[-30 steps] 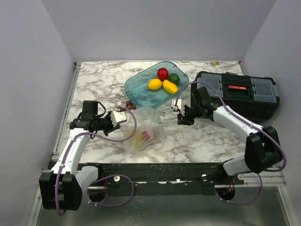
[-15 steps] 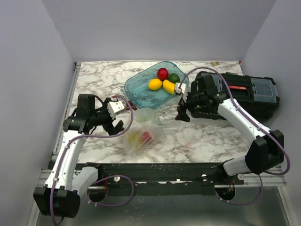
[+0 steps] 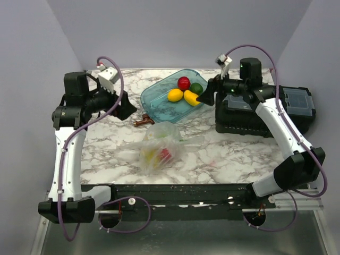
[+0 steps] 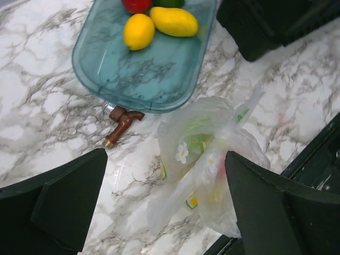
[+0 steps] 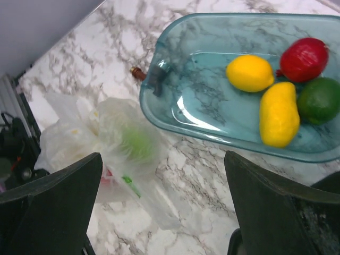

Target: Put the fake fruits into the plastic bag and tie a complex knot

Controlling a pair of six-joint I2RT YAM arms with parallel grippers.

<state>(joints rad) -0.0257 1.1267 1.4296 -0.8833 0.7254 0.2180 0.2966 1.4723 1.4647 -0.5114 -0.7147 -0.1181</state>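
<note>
Since both are spread wide with nothing held, the left gripper raised over the bench and the right gripper up by the teal tub, this gets read as a just-let-go moment. The plastic bag is slumped on the bench just in front of the tub, with a few fruits seen through the film, and four fake fruits are sitting in the tub. A twisted neck is sort of visible, but whether a knot is tied can't be told. The bag's ends look pulled tight and let go, and the arms are drawing back.
</note>
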